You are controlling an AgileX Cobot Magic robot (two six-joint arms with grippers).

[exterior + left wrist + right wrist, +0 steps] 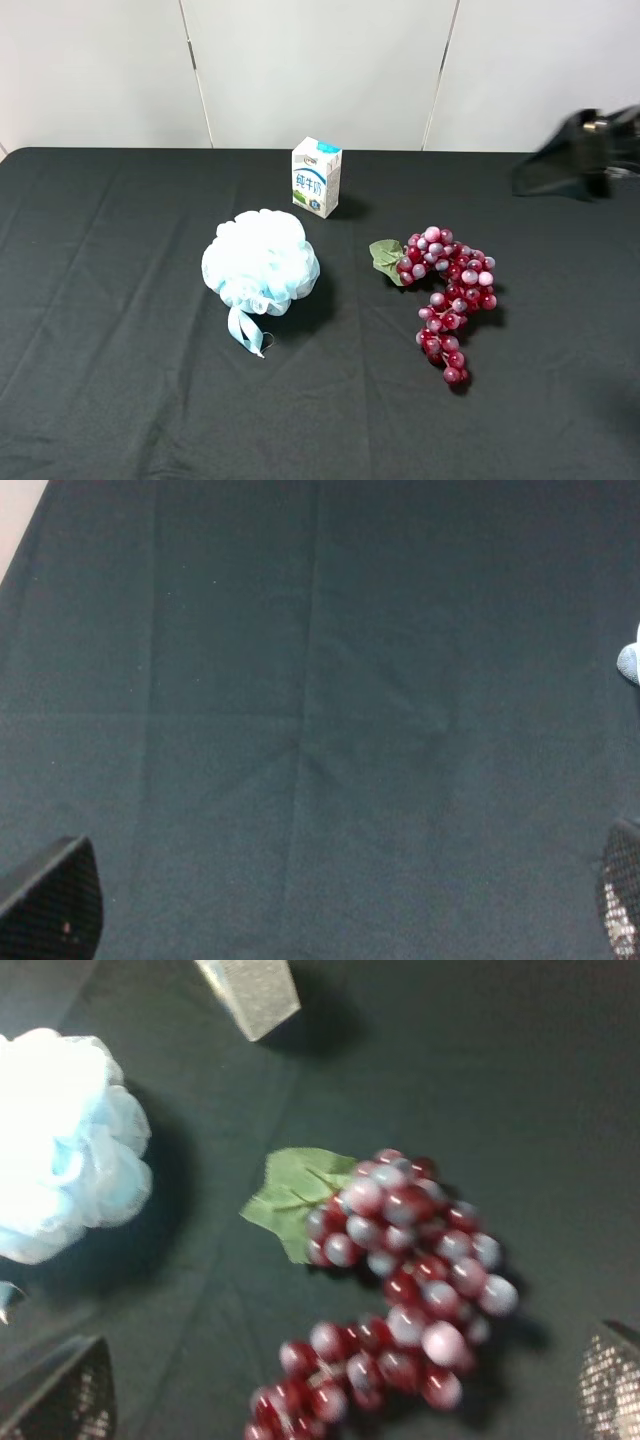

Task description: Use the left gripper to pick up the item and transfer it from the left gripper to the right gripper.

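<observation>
The bunch of dark-red grapes lies on the black cloth right of centre, its green leaf pointing left. In the right wrist view the grapes and the leaf lie below my right gripper, whose fingers stand wide apart and empty. In the exterior view the right gripper is a blurred dark shape at the far right, high above the table. My left gripper is open and empty over bare cloth, far from the grapes. It is outside the exterior view.
A pale-blue mesh pouf sits left of the grapes. A white-and-blue milk carton stands behind them. A black cloth covers the table. The pouf's edge shows in the left wrist view.
</observation>
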